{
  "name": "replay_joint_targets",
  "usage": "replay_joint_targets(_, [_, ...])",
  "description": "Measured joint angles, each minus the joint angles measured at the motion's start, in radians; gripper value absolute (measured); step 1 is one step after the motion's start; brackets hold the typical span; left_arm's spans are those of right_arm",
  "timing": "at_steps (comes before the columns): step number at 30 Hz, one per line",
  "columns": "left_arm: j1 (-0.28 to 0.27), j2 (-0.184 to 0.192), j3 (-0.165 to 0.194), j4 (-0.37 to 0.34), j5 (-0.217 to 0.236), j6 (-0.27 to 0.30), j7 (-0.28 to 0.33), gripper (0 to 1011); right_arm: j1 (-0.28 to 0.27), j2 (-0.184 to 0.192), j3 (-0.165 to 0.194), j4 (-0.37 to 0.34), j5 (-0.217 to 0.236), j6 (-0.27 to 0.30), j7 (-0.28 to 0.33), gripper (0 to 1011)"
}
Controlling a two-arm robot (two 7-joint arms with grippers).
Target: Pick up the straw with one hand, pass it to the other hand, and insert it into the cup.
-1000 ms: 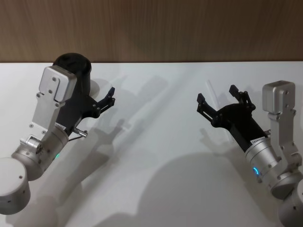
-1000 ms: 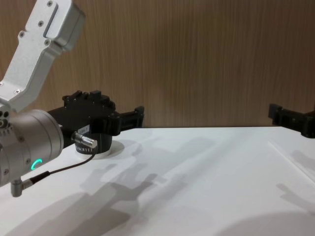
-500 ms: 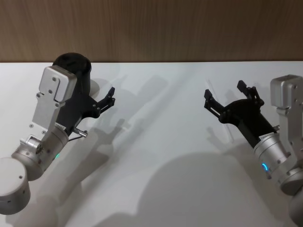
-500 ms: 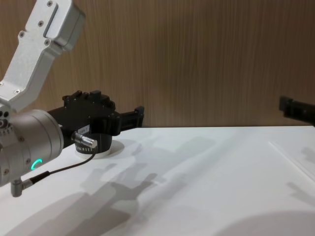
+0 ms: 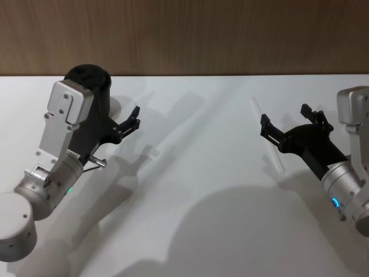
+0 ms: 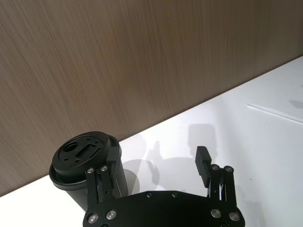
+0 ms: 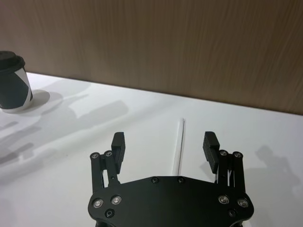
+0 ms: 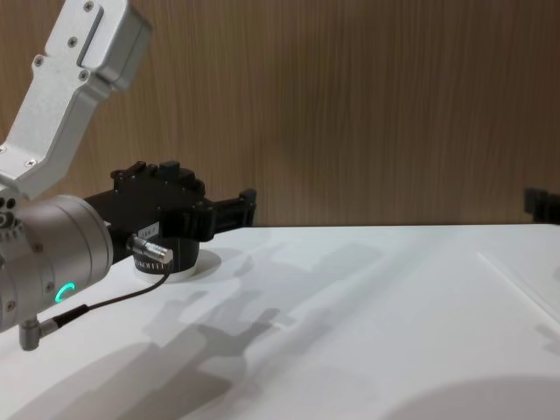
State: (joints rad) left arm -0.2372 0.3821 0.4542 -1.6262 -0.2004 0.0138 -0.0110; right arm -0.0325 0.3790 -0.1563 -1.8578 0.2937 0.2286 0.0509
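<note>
The right claw (image 5: 284, 114) hangs over the straw (image 5: 256, 108) on the right side of the counter (image 5: 190, 173), fingers spread wide and empty. The step in hand looks like the first pick-up, not yet made. In the right wrist view the straw (image 7: 180, 146) runs between the two fingers, in line with the reach of the claw (image 7: 164, 138) but nearer one finger than the other. The closing stroke would therefore cross its width, which is what a thin tube needs.

To do it well, I would centre the claw over the straw first, so neither finger pushes it sideways. Then lower until the fingertips nearly meet the counter and close gently — a light straw rolls easily and can be crushed. Gripping toward one end would leave free length for the other claw to take at the hand-over.

The straw lies flat on the counter. Its long axis runs away from the robot, with the far end slanted toward the robot's left, the cup's side. From the chest view it (image 8: 512, 280) shows as a faint line low on the right.

The left claw (image 5: 136, 116) waits released at the far left, close beside the cup (image 5: 89, 78), which stands upright with its lid on.
</note>
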Motion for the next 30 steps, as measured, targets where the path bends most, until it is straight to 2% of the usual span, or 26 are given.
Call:
replay_joint_targets(15, [0.0, 0.0, 0.0, 0.0, 0.0, 0.0, 0.0, 1002, 0.017, -0.032, 0.015, 0.041, 0.029, 0.145, -0.02, 1001])
replay_joint_targets(30, [0.0, 0.0, 0.0, 0.0, 0.0, 0.0, 0.0, 1003, 0.045, -0.05, 0.011, 0.105, 0.022, 0.203, -0.03, 1001])
